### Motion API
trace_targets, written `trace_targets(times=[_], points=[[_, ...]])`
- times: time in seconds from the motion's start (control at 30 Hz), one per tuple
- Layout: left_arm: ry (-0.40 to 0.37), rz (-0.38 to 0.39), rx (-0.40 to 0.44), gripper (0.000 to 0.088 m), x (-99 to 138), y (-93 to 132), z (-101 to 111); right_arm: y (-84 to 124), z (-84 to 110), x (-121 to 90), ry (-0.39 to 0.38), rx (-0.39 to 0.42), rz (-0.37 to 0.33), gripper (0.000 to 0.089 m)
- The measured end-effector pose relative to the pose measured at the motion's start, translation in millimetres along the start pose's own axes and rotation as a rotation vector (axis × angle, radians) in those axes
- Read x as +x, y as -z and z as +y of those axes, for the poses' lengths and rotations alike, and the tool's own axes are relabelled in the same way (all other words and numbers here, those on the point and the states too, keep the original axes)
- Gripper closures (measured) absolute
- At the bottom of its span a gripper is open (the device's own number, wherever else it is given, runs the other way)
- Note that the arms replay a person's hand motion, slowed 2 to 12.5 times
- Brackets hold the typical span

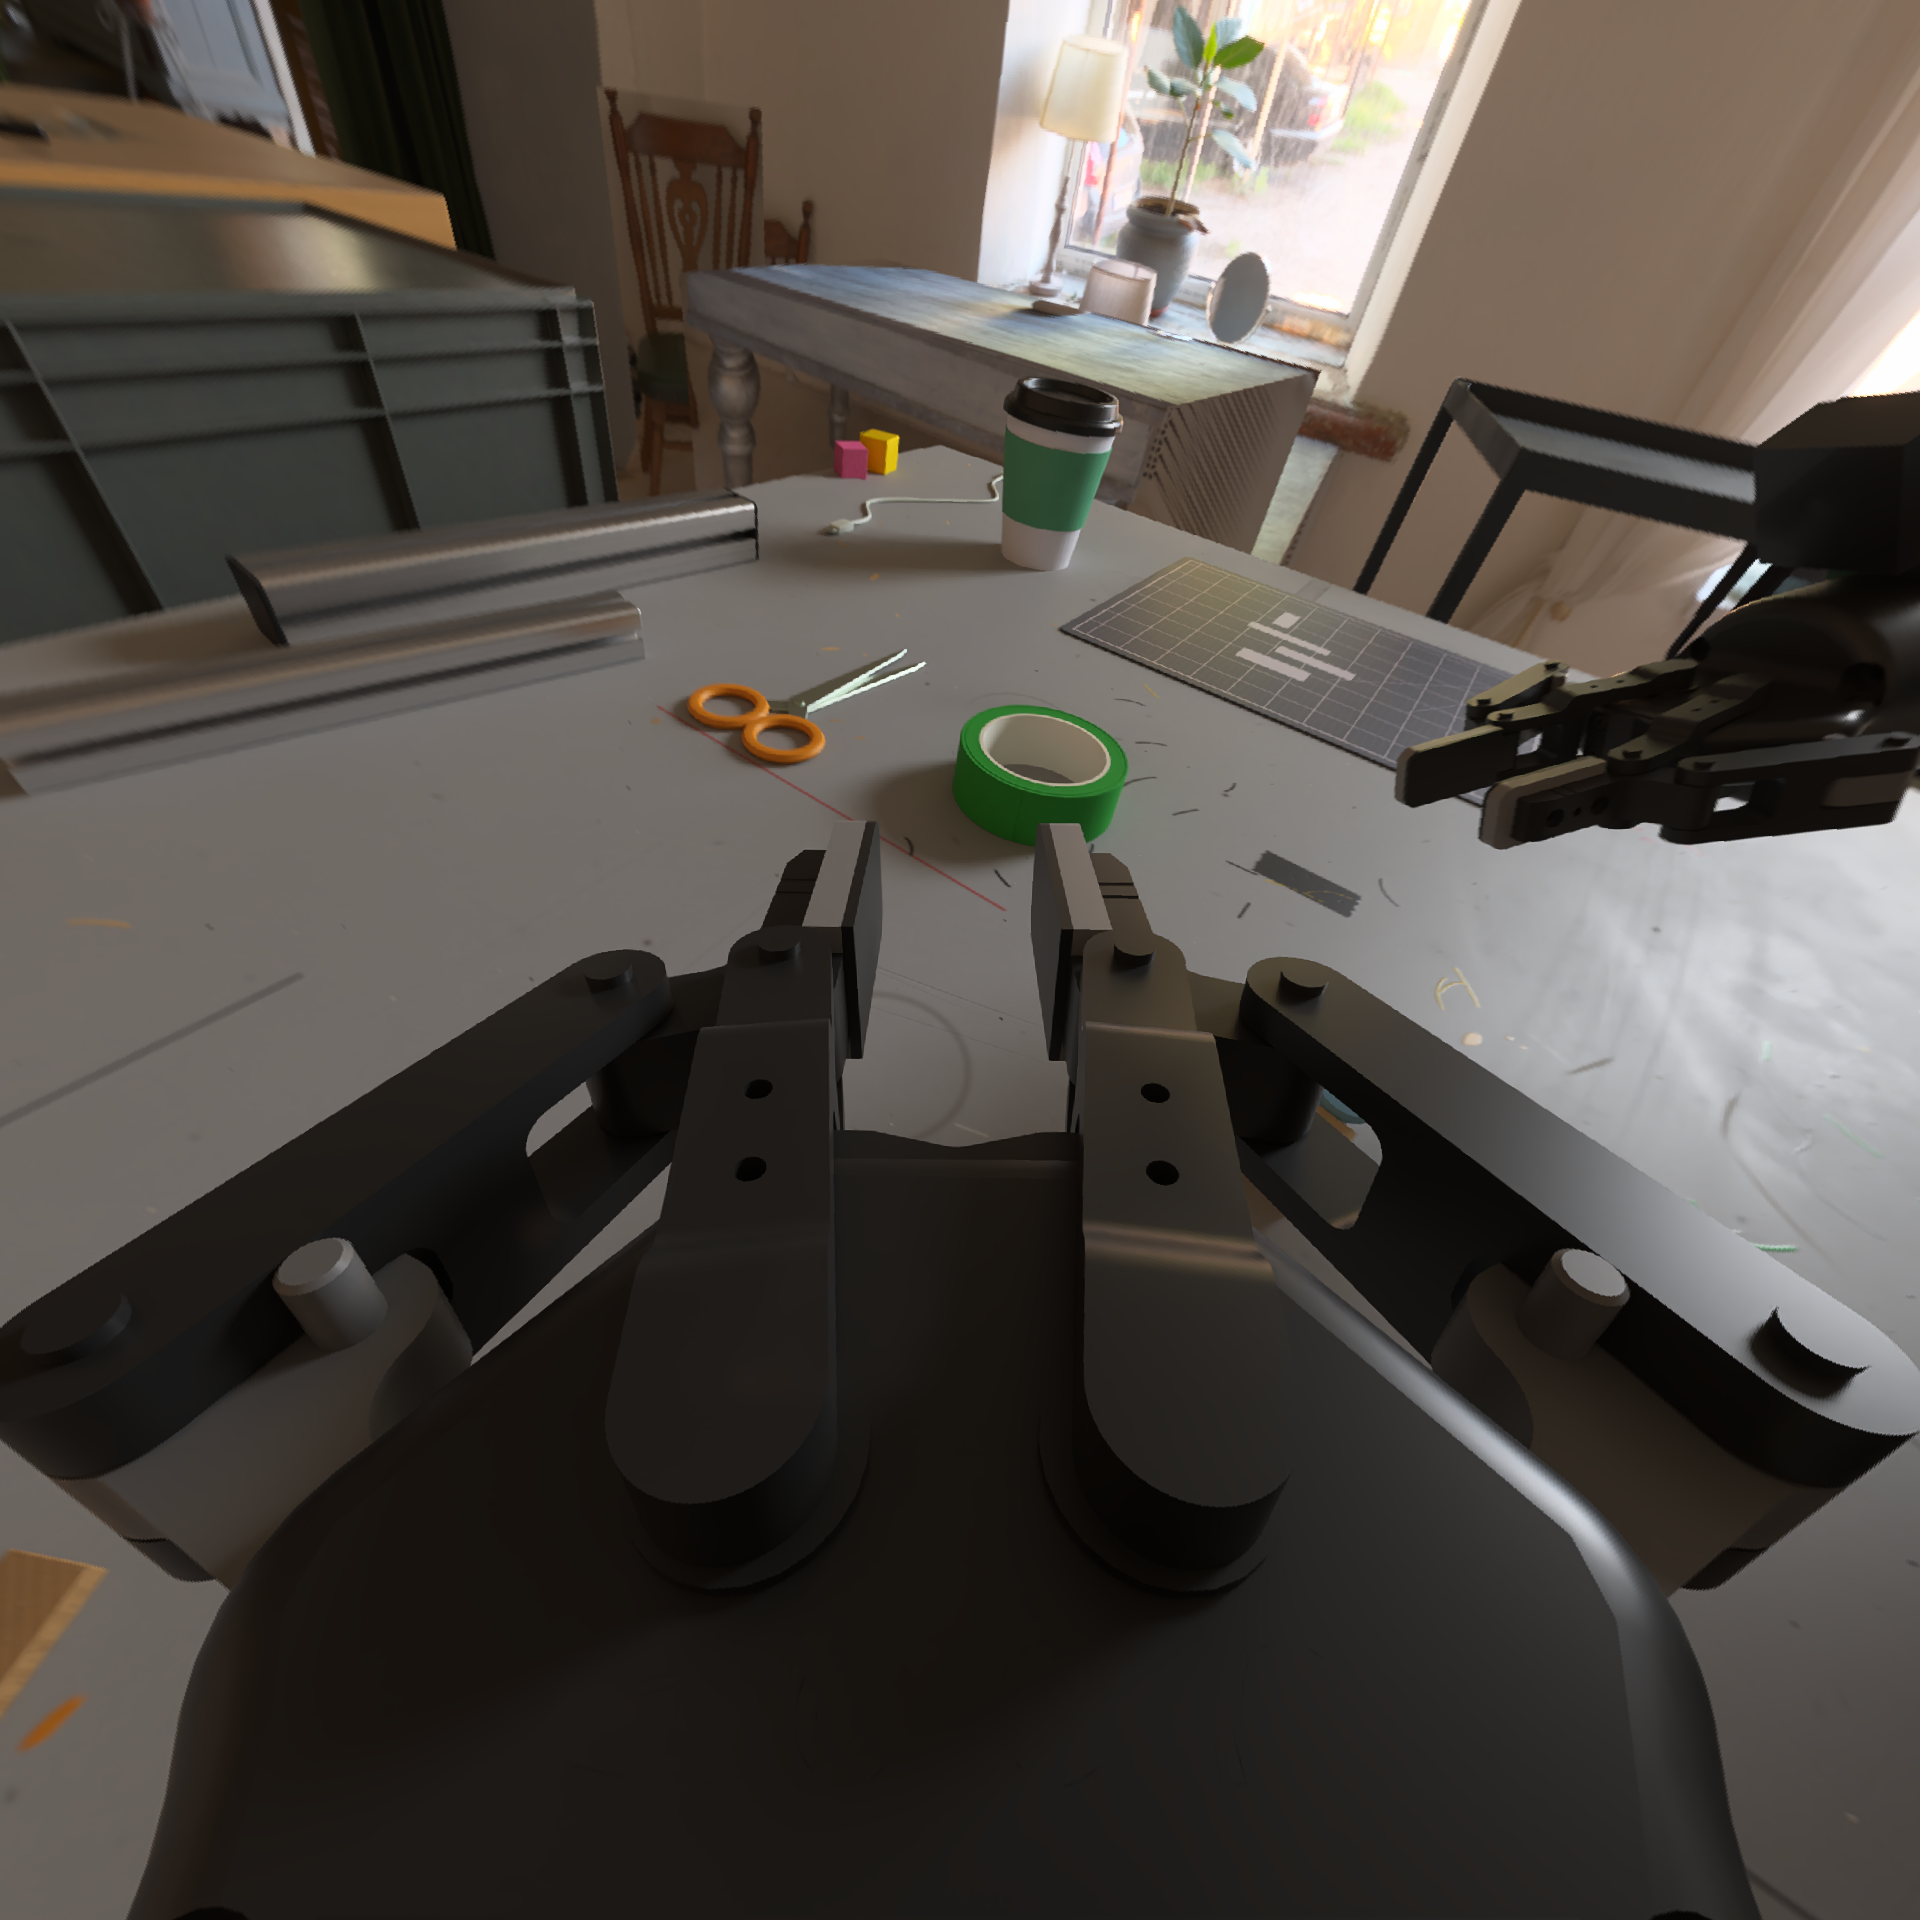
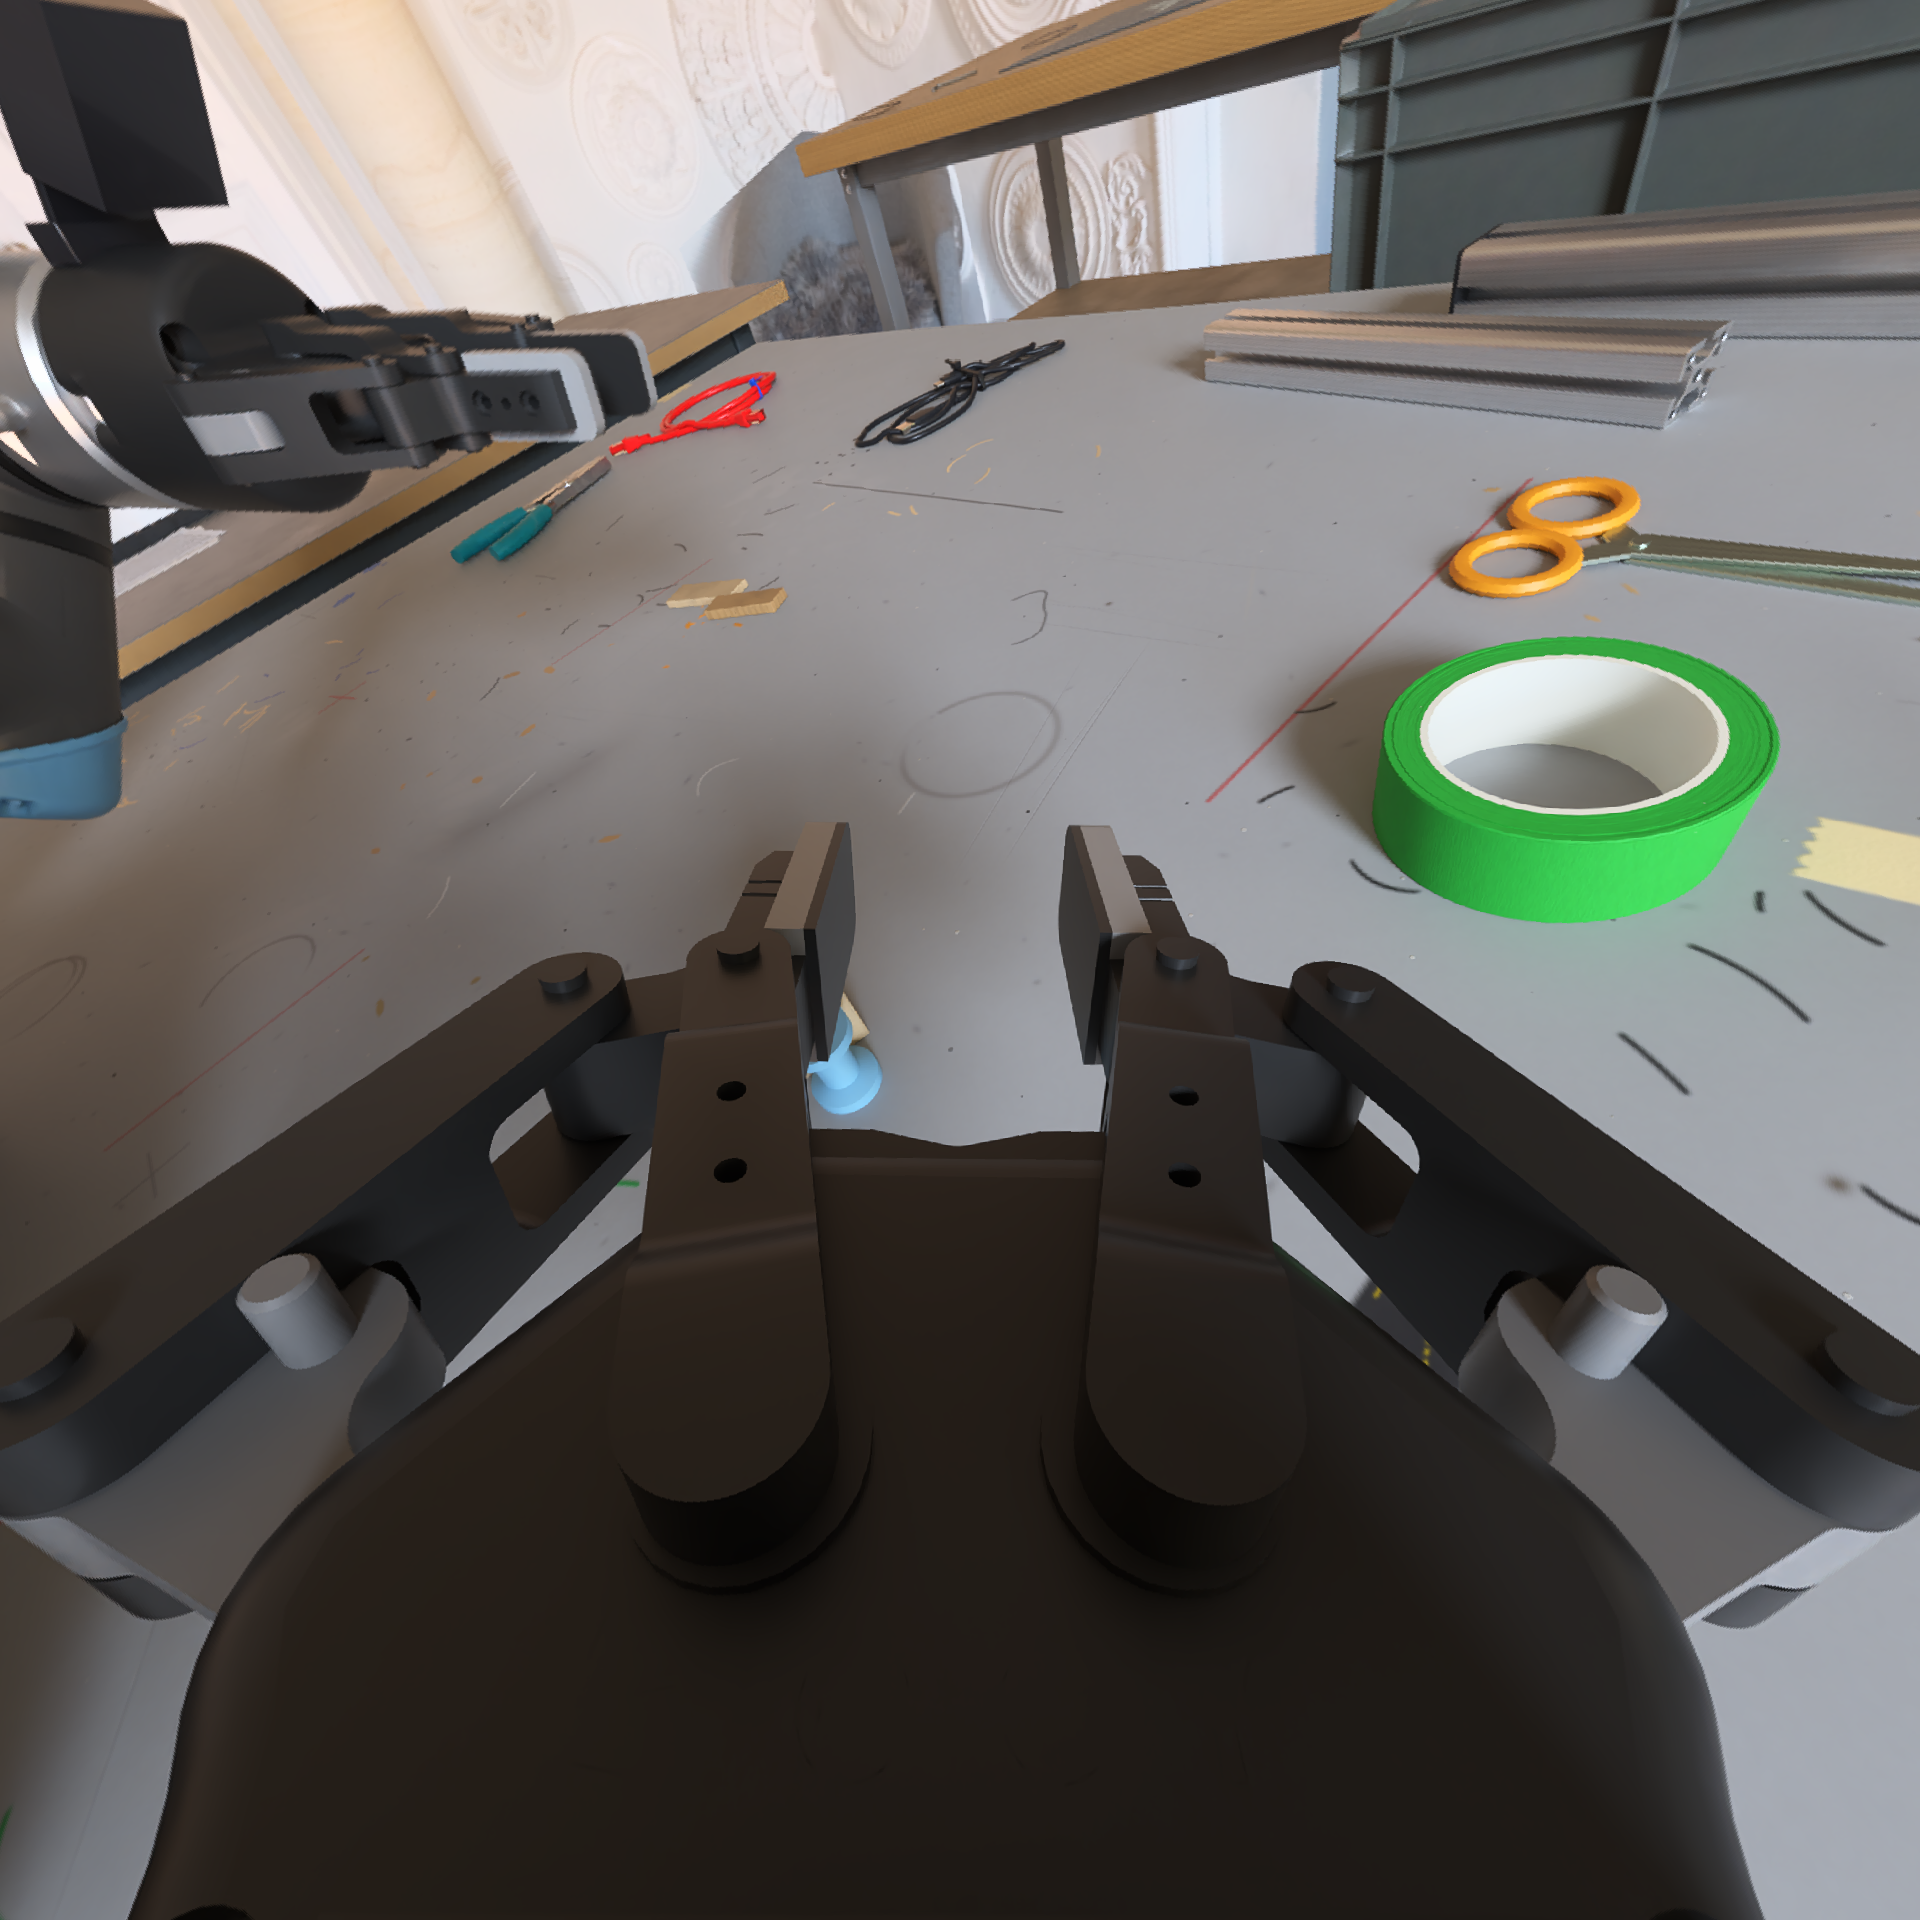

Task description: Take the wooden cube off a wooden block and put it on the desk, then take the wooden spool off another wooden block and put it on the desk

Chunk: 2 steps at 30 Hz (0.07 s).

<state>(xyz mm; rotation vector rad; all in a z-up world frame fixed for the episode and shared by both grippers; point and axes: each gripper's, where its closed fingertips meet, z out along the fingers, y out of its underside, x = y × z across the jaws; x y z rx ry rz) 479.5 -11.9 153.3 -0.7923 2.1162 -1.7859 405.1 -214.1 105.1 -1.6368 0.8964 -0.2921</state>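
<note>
Both my grippers, left [image 1: 956, 878] and right [image 2: 956, 883], are open wide with nothing in them. A blue spool [image 2: 844, 1070] peeks out below my right fingers; no cube visible but a pink and a yellow one far off. Wood's probably light and stiff, so I'd pinch its narrow waist.

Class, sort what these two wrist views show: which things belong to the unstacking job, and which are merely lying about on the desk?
Job: open left end effector, open right end effector, two flat pale wooden blocks, small light-blue spool (probably), grey desk.
Lying about: green tape roll, orange-handled scissors, lidded green-sleeved paper cup, dark gridded cutting mat, red cable, black cable, teal-handled pliers.
</note>
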Motion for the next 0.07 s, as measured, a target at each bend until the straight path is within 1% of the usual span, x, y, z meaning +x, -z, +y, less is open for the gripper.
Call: trace_targets(times=[0.07], points=[[0.049, 0.02, -0.008, 0.0614, -2.3, 0.1, 4.5, -2.5, -1.6, 1.6, -0.011, 0.001, 0.006, 0.0531]])
